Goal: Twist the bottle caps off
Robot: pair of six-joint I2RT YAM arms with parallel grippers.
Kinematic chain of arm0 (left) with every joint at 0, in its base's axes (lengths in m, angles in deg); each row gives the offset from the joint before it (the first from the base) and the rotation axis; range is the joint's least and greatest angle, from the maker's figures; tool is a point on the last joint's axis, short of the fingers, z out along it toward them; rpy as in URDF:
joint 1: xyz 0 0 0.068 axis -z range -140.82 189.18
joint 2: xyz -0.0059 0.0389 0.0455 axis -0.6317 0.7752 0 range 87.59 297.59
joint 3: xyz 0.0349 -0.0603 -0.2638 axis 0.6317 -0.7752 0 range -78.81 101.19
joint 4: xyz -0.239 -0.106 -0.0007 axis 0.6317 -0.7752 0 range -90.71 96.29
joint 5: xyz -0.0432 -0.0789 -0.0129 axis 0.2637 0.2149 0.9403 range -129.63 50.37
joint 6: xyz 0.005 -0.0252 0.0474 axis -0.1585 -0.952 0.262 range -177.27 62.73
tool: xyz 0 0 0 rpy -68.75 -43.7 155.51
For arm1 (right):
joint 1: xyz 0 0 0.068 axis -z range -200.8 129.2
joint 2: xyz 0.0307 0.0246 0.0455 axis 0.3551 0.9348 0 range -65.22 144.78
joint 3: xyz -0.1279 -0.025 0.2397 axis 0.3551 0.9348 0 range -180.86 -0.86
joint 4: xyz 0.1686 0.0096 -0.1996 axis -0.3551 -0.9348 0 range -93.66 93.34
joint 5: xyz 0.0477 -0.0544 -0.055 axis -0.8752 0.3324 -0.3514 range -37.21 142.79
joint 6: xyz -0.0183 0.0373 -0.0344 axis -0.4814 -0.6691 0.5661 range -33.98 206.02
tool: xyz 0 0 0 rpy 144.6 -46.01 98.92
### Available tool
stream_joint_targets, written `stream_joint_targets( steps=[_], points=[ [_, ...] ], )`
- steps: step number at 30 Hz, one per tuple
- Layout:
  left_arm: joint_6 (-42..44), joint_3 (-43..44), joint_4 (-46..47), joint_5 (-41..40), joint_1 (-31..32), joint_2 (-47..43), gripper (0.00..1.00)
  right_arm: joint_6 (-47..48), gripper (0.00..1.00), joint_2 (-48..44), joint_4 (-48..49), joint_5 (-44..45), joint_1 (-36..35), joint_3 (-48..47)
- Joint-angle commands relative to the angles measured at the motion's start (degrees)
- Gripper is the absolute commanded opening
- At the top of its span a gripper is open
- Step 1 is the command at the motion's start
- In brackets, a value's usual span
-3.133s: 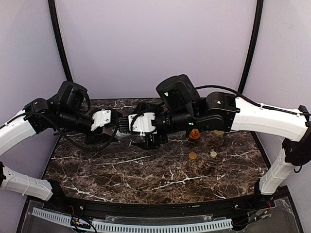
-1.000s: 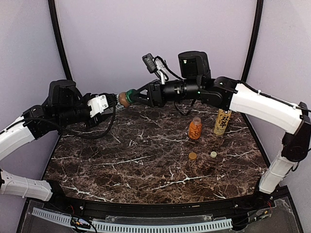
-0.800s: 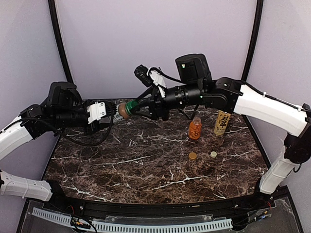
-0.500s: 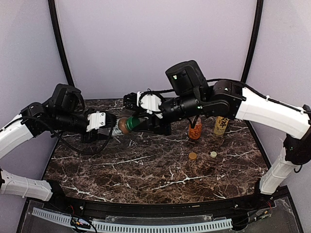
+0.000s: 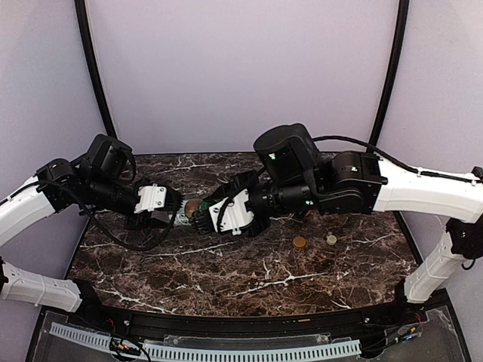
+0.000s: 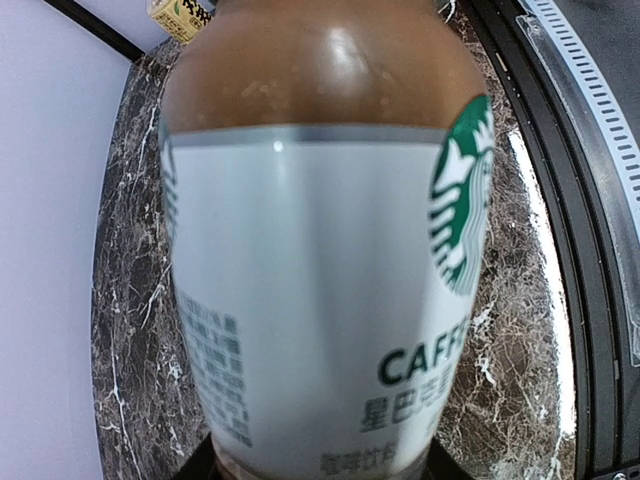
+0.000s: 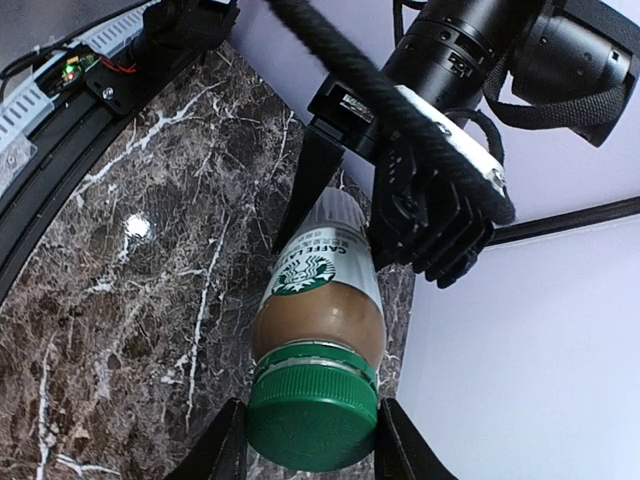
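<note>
Two loose caps, a gold cap (image 5: pixel 299 242) and a pale cap (image 5: pixel 331 240), lie on the marble table (image 5: pixel 226 279), nearer our arm bases than the coffee bottle (image 7: pixel 320 290) and to its right. We hold that bottle sideways over the table: our left gripper (image 5: pixel 177 211) clamps its base end, and our right gripper (image 7: pixel 312 445) pinches its green cap (image 7: pixel 312 420). Beyond the coffee bottle, our left wrist camera catches a yellow-labelled bottle (image 6: pixel 180 12).

Left arm (image 5: pixel 23 207) and right arm (image 5: pixel 430 192) reach high inward; left tool (image 5: pixel 175 213) and right tool (image 5: pixel 204 219) meet, jaws clamped.
</note>
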Motion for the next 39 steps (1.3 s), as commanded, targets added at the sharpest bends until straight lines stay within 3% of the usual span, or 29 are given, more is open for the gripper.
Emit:
stream_joint_targets(
  steps=[1, 8, 11, 13, 14, 17, 19, 27, 32, 36, 39],
  points=[
    [-2.89, 0.84, 0.01, 2.92, 0.06, -0.23, 0.3, 9.87, 0.0, -1.81, 9.13, 5.28, -1.28, 2.44],
    [-3.63, 0.64, 1.22, 3.09, 0.05, -0.74, 0.3, 11.09, 0.02, -2.13, 13.05, 4.25, -1.26, 4.51],
    [-3.92, 0.88, 1.21, 3.48, 0.07, -0.79, 0.3, 10.5, 0.3, -1.74, 14.6, 4.69, -1.35, 4.88],
    [-4.05, 1.03, 1.29, 3.58, 0.04, -0.78, 0.3, 9.94, 0.39, -1.63, 15.61, 4.7, -1.32, 5.16],
    [-4.05, 1.01, 1.39, 3.61, 0.06, -0.81, 0.3, 9.71, 0.38, -1.56, 15.65, 4.57, -1.3, 5.06],
    [-3.99, 1.03, 1.43, 3.8, 0.08, -0.83, 0.3, 9.28, 0.19, -1.43, 15.56, 4.03, -1.36, 4.53],
    [-3.98, 0.97, 1.43, 3.84, 0.08, -0.83, 0.3, 9.47, 0.15, -1.58, 15.39, 3.5, -1.36, 4.55],
    [-3.66, 1.09, 1.39, 3.84, 0.08, -0.83, 0.3, 10.06, 0.19, -2.93, 15.48, 1.93, -1.36, 6.02],
    [-4.43, 1.63, 1.6, 4.81, 0.02, -0.59, 0.3, 10.05, 0.31, -1.24, 15.64, 2.16, -1.31, 4.88],
    [-4.9, 2.4, 1.21, 5.55, 0.08, -0.4, 0.29, 10.03, 0.58, -0.19, 16.3, 2.57, -1.21, 4.15],
    [-4.91, 2.31, 1.1, 5.3, 0.08, -0.46, 0.29, 9.22, 0.68, 0.16, 16.6, 3.49, -1.27, 3.73]
  ],
)
